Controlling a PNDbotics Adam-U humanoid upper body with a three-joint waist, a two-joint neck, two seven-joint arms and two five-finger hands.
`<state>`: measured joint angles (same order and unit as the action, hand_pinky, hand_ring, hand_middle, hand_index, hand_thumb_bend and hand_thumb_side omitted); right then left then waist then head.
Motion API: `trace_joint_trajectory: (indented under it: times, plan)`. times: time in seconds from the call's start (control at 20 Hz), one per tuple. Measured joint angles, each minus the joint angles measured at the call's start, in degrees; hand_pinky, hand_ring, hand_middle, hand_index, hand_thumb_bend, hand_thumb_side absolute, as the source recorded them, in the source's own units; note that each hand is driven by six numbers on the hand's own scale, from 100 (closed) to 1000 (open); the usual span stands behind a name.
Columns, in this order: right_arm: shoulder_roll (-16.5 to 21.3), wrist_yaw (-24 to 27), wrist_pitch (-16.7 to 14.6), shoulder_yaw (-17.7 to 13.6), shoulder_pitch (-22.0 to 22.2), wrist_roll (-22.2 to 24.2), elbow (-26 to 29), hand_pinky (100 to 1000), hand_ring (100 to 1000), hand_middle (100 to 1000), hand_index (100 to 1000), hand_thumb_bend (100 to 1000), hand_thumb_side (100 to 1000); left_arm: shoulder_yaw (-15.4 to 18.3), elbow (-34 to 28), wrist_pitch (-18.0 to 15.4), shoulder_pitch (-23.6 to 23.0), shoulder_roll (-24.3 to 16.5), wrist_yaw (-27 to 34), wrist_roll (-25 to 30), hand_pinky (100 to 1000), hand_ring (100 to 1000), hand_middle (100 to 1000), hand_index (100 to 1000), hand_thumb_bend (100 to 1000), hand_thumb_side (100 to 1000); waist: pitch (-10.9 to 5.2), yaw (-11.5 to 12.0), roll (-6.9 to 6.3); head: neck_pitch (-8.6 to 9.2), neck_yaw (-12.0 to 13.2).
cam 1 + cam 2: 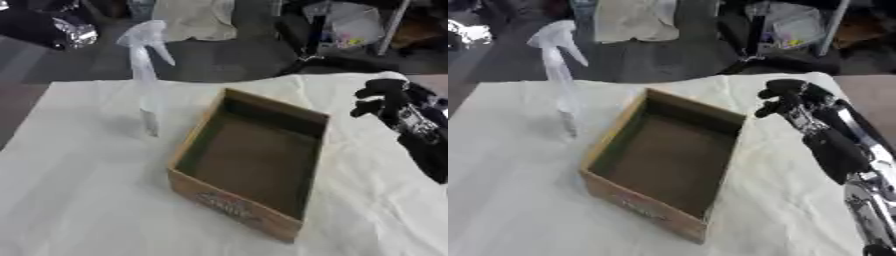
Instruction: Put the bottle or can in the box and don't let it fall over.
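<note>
Nearest to the camera is the cardboard box [249, 165], open at the top, lying askew near the middle of the table [79, 200], which carries a pale cloth. One printed corner of the box points toward the near edge. Its inside is dark and bare: nothing stands in it.

So the task is, as I judge it, not yet begun in its main part. The clear spray bottle [147, 75] stands upright on the table, just beside the left wall of the box, toward the far left corner of the table. Its trigger head is at the top and its body is see-through, so its lower part is hard to make out against the cloth. No hand touches it. What is left is everything: to take the bottle, to lift it over the wall of the box, and to set it down inside so that it stands. It is tall and narrow, so I think it may tip easily when it is placed.

On the right side, the right hand [785, 100] hangs above the table, beyond the right wall of the box and well apart from the bottle. Its fingers are bent inward and they hold nothing. The black forearm with silver parts runs down to the lower right corner of the right eye view. The left hand appears at the upper left of both views.
</note>
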<state>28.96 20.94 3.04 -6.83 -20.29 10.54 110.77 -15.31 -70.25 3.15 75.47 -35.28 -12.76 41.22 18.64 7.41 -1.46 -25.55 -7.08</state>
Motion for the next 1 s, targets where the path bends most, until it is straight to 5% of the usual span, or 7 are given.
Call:
trace_joint_trajectory:
  times: [1.0]
  plan:
    - [-0.50,0.00,0.58,0.22,-0.85,0.96,-0.01,934,635,688,772,100,522,1.78,2.27,-0.09,1.73,1.50,2.67,1.05,994,773,827,831,100,558,1.44,-1.07,-0.14,1.60,1.93]
